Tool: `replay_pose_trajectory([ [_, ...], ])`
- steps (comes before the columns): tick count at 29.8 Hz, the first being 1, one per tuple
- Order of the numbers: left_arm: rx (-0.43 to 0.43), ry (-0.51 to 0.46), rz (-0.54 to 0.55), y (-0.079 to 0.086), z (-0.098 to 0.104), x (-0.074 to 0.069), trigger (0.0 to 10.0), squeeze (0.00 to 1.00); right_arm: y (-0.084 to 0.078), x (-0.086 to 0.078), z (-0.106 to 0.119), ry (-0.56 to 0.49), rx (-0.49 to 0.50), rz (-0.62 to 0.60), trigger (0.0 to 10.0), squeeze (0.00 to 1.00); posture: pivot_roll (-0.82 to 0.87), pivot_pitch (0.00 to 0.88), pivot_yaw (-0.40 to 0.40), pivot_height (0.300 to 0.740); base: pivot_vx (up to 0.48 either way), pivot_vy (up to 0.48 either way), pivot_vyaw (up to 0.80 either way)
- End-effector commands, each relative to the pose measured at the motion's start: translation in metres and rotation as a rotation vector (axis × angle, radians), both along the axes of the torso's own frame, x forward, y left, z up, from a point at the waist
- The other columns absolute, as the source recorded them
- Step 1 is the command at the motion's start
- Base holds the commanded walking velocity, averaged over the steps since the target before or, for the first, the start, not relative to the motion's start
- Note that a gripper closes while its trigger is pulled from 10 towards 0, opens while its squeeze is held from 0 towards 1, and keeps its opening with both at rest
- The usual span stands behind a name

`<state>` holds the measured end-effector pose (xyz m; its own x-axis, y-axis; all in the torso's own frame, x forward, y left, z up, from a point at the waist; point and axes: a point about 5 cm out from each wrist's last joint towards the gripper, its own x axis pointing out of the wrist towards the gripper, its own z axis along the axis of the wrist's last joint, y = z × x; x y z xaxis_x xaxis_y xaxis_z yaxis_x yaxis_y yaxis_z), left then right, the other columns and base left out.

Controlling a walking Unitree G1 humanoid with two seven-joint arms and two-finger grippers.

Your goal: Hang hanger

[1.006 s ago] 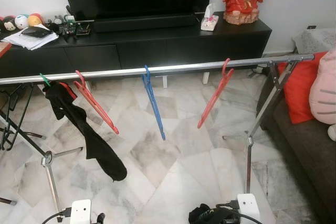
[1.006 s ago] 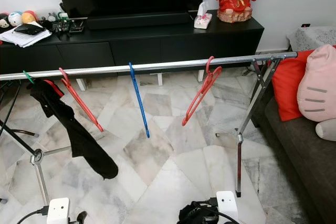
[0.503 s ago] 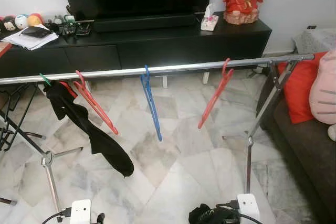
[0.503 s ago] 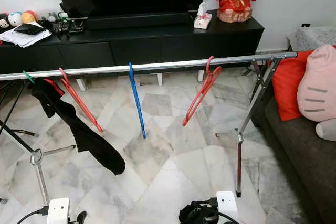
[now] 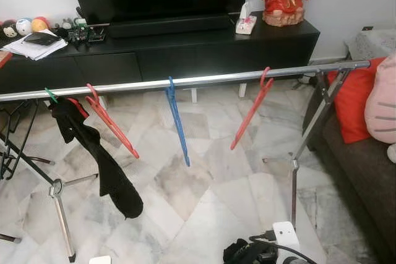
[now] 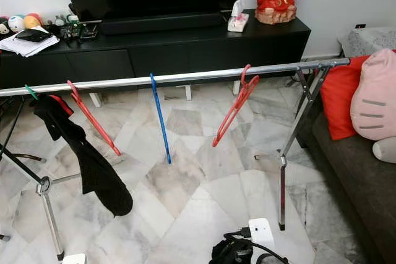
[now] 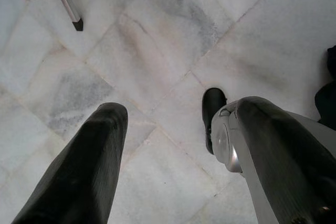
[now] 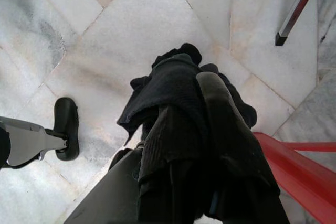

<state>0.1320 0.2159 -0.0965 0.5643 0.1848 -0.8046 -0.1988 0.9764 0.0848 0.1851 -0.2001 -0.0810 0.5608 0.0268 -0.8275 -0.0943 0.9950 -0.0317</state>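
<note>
The right gripper [image 8: 205,145] hangs low over the marble floor [image 8: 131,19]. Its jaws pinch a bundle of black cloth [image 8: 178,98], and a broad red object [image 8: 294,166] shows just beside it, outside the grasp. The left gripper [image 7: 173,145] points down at the bare floor with its jaws spread and nothing between them.

Ahead stands a silver clothes rail [image 5: 204,81] on folding legs. Four hangers occupy it: a green hanger [image 5: 52,96] carrying a black garment [image 5: 99,159], a red-orange hanger [image 5: 111,122], a blue hanger [image 5: 177,122] and a second red-orange hanger [image 5: 252,110]. Behind the rail is a black TV cabinet [image 5: 185,51].
</note>
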Motion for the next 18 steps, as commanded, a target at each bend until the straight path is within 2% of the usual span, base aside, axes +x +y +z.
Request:
replay_pose_trajectory([
  [1,0.011,0.021,-0.009,0.002,-0.001,-0.003,10.0,0.0,0.001,0.001,0.0,-0.005,0.007,-0.012,10.0,0.0,-0.09,0.0,0.057,0.74,0.0,0.0,0.0],
  [10,0.016,0.017,-0.005,0.003,-0.001,-0.003,10.0,0.0,-0.002,0.006,0.004,-0.044,0.024,-0.053,10.0,0.0,-0.09,0.0,0.056,0.74,0.0,0.0,0.0],
  [12,0.024,0.001,0.006,0.004,0.0,-0.002,10.0,0.0,0.006,0.009,0.004,-0.055,0.024,-0.05,10.0,0.0,-0.08,0.0,0.049,0.74,0.0,0.0,0.0],
  [14,0.046,-0.047,0.024,0.008,0.005,0.006,10.0,0.0,0.01,0.014,0.006,-0.077,0.013,-0.05,10.0,0.0,-0.09,0.0,0.049,0.74,0.0,0.0,0.0],
  [18,0.09,-0.199,-0.008,0.014,0.021,0.033,10.0,0.0,0.008,0.036,0.02,-0.195,0.058,-0.133,10.0,0.0,-0.08,0.0,0.042,0.74,0.0,0.0,0.0],
])
